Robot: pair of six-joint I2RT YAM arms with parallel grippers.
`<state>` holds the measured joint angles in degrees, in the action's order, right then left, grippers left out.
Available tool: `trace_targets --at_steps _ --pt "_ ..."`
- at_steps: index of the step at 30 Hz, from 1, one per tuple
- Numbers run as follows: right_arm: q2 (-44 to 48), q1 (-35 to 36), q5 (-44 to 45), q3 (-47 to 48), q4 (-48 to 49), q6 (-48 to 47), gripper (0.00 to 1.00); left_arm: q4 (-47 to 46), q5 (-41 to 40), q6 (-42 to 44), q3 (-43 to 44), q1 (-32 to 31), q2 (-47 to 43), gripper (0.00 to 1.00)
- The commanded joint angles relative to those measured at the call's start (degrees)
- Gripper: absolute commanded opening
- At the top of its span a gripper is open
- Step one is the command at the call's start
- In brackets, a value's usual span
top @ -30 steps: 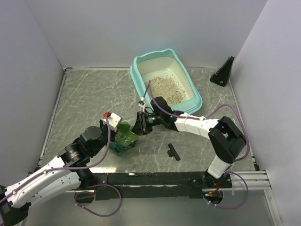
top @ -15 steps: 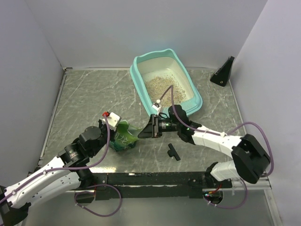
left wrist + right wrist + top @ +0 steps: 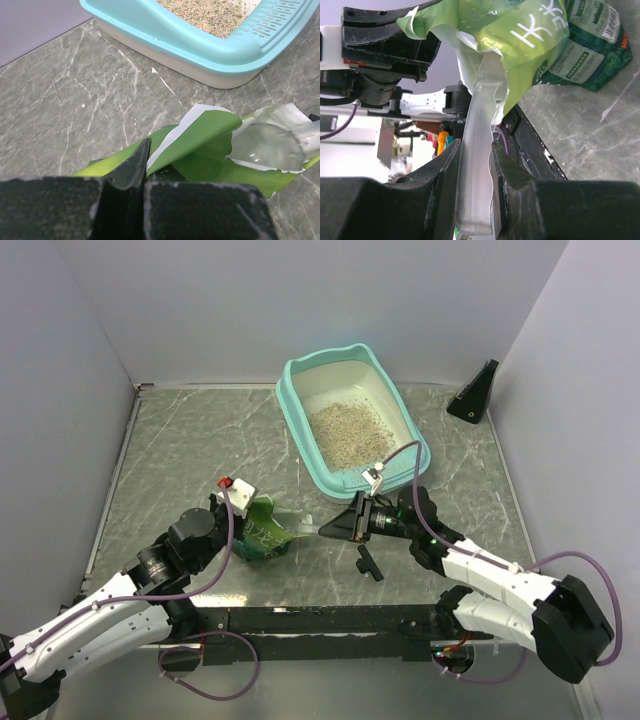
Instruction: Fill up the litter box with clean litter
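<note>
The left pincer (image 3: 143, 161) is clamped shut on the green bag (image 3: 200, 132), lower centre. The right pincer (image 3: 472, 165), part-closed, grips a clear scoop (image 3: 481, 95). The litter box (image 3: 290, 405) sits upper centre, some clean litter (image 3: 348, 432) inside. A tilted scoop could spill grains on the worktop (image 3: 180, 440).

Left arm (image 3: 110, 605) and right arm (image 3: 500, 580) are both showing white link covers with black joint housings (image 3: 190, 535). Purple cables (image 3: 232, 540) are looping along each arm. A small white block (image 3: 375, 476) is sitting on each wrist, the left one carrying a red mark. The jaws are showing black, rough-textured.
</note>
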<state>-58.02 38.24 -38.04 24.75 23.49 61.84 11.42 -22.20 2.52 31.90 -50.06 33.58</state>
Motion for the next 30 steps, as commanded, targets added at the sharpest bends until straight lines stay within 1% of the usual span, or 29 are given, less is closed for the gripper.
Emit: trace_targets --at_steps 1,8,14,21,25,30 --pt "5.63 -1.06 -2.56 -3.21 2.53 4.16 0.00 -2.81 -1.27 0.02 0.88 0.14 0.08 0.01" --pt "13.71 -2.82 -0.19 -6.29 -1.42 6.44 0.00 -3.24 -0.92 0.20 0.62 0.14 0.08 0.01" --pt "18.28 -3.17 0.86 -6.03 -4.58 6.97 0.00 -3.51 -0.13 -0.06 0.88 0.05 2.36 0.01" --pt "21.63 -3.43 2.01 -4.54 -10.56 6.62 0.00 -3.86 0.75 -0.59 0.80 -0.47 5.26 0.01" --pt "22.07 -3.52 3.32 -1.91 -17.75 4.35 0.00 -4.21 0.49 -0.85 0.80 -1.35 6.41 0.01" --pt "22.16 -3.52 3.68 -0.06 -19.35 4.43 0.00 -4.56 0.05 -0.94 0.62 -2.67 7.55 0.01"
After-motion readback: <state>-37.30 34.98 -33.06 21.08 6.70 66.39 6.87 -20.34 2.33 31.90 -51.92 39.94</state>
